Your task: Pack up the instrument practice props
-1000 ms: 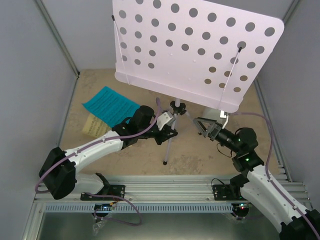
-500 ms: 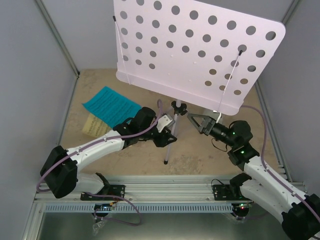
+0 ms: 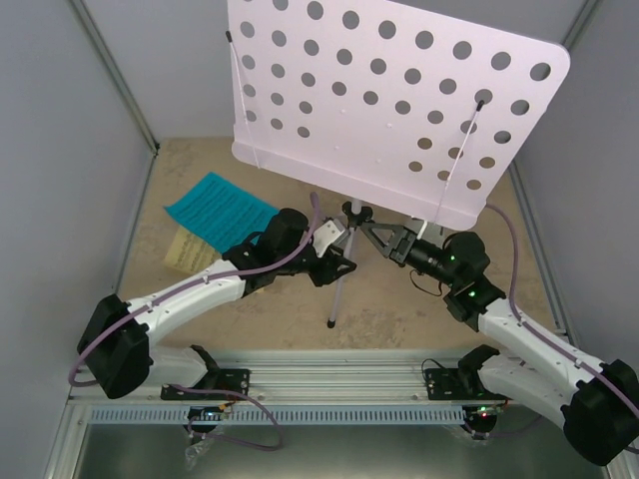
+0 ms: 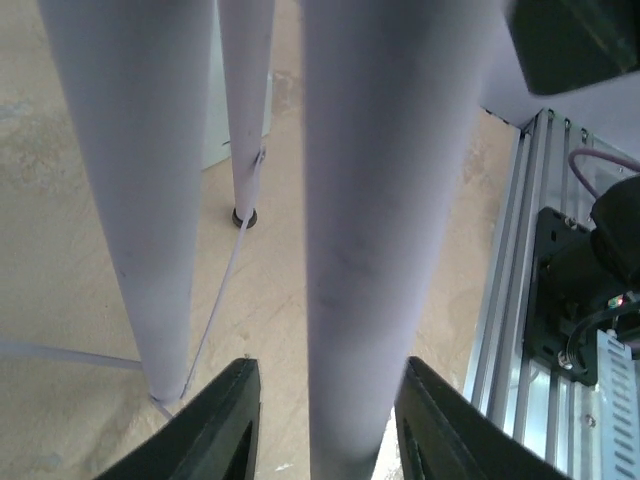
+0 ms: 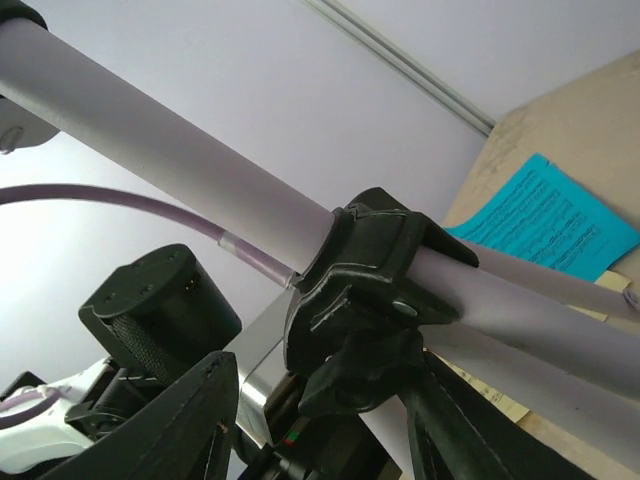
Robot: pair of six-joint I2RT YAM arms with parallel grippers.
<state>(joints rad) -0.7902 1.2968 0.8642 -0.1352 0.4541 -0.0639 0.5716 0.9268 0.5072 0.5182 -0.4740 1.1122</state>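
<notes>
The white perforated music stand (image 3: 399,100) rises on a thin tripod; one leg ends at a black foot (image 3: 330,323). My left gripper (image 3: 339,263) straddles a white tripod leg (image 4: 370,200), open, with floor showing on both sides of the leg between the fingers (image 4: 222,420). My right gripper (image 3: 375,236) reaches from the right around the black clamp knob (image 5: 385,300) on the pole; its jaws are open, the left finger (image 5: 195,420) clear of the knob. A cyan music sheet (image 3: 220,210) lies on the floor at the left, over a yellow sheet (image 3: 187,250).
An aluminium rail (image 3: 329,369) with both arm bases runs along the near edge. Grey walls close in on both sides. A pale grey object (image 4: 213,120) stands behind the tripod legs. The stand's big plate ends short of both grippers.
My right arm has swung left to the stand's pole, its jaws narrowing around the clamp knob. The left gripper has stayed at the tripod leg.
</notes>
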